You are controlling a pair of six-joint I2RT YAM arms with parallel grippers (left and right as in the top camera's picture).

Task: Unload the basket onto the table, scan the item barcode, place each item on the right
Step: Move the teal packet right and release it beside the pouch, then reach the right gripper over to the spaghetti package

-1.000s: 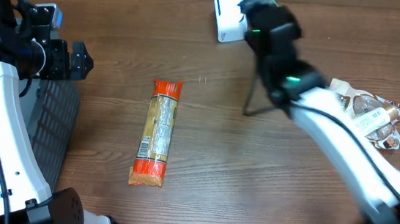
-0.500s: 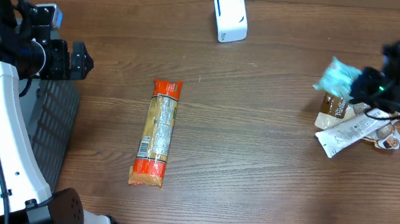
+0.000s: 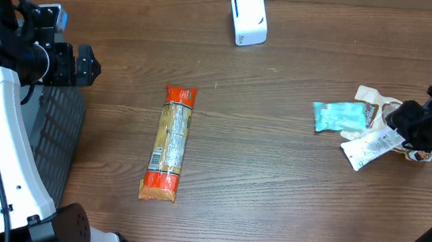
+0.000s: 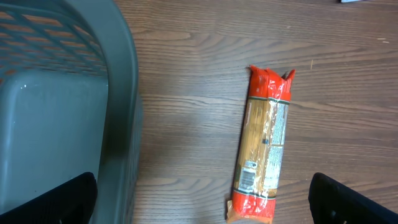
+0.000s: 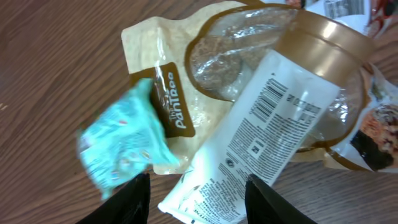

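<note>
The white scanner (image 3: 248, 18) stands at the back of the table. A teal packet (image 3: 342, 117) sits at the left edge of the pile on the right, blurred and free of the fingers in the right wrist view (image 5: 121, 149). My right gripper (image 3: 401, 121) (image 5: 198, 202) hangs open just right of it, above a white tube (image 5: 261, 143) whose barcode faces up. An orange pasta pack (image 3: 170, 143) (image 4: 264, 149) lies mid-table. My left gripper (image 3: 86, 65) (image 4: 202, 208) stands wide open and empty at the left, over the basket's edge.
A dark grey basket (image 3: 58, 149) (image 4: 68, 99) fills the left side. The pile on the right holds a beige and clear pouch (image 5: 249, 56) and other wrappers (image 3: 416, 148). A cardboard wall runs along the table's back edge.
The right arm swung from the scanner to the right-hand pile with the teal packet, then opened and let it go; the packet now sits left of the pile. The left arm stayed still.
</note>
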